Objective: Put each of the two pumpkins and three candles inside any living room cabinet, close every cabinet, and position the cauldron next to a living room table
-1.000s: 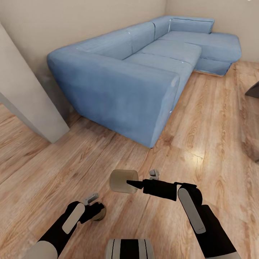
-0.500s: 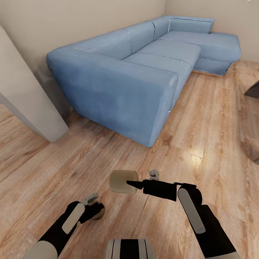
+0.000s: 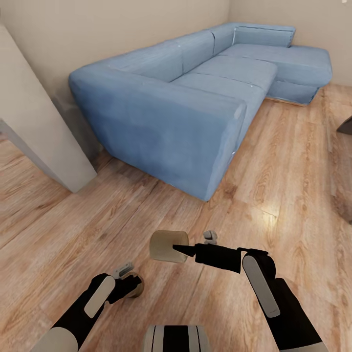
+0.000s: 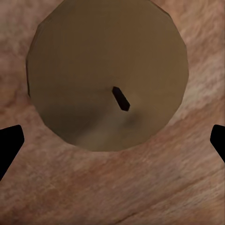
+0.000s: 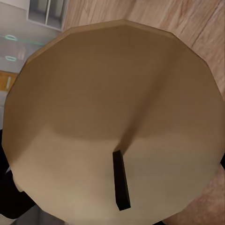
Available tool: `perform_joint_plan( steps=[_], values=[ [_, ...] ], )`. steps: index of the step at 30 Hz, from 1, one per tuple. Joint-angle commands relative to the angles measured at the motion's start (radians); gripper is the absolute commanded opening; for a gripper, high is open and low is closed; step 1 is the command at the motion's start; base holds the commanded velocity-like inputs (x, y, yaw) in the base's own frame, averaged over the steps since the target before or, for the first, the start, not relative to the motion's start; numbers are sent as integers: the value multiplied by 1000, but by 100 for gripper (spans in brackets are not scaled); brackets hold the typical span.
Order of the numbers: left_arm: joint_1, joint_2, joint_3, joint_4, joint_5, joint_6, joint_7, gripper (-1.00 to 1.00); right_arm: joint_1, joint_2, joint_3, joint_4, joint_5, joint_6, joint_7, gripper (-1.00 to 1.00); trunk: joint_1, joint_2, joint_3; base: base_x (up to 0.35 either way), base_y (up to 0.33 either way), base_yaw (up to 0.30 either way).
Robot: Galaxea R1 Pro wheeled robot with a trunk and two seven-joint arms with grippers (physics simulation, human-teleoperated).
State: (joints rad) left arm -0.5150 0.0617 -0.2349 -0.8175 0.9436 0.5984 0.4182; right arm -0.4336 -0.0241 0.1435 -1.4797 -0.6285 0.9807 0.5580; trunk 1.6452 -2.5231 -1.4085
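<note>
A long blue sofa (image 3: 195, 93) is seen well ahead of both grippers on the wooden floor (image 3: 274, 195), while one beige candle (image 3: 168, 246) is clamped sideways in the right gripper (image 3: 180, 249) and another candle (image 4: 108, 70) is on the floor below the open left gripper (image 3: 133, 286).

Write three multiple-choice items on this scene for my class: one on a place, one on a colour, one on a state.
1. Where does the sofa stand?
A. along the wall
B. on a table
C. behind a door
2. What colour is the sofa?
A. red
B. blue
C. green
3. The right tool is:
A. empty
B. shut on a candle
C. gripping a pumpkin

Key: 1 A, its back runs along the beige wall; 2 B, its cushions are blue; 3 B, the pale candle sits at its tip, above the floor.
</note>
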Motion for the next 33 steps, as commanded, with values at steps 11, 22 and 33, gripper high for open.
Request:
perform_joint_plan(
  steps=[11,22,33],
  values=[
    [0,1,-4,-2,11,0,10,100,-1,0,1,1,4,3,5,-100,0,0,0,0,-40,62],
    [0,1,-4,-2,11,0,10,100,-1,0,4,2,4,2,5,-100,0,0,0,0,-106,41],
    [0,1,-4,-2,11,0,10,100,-1,1,4,1,5,3,5,-100,0,0,0,0,-111,99]
  ],
)
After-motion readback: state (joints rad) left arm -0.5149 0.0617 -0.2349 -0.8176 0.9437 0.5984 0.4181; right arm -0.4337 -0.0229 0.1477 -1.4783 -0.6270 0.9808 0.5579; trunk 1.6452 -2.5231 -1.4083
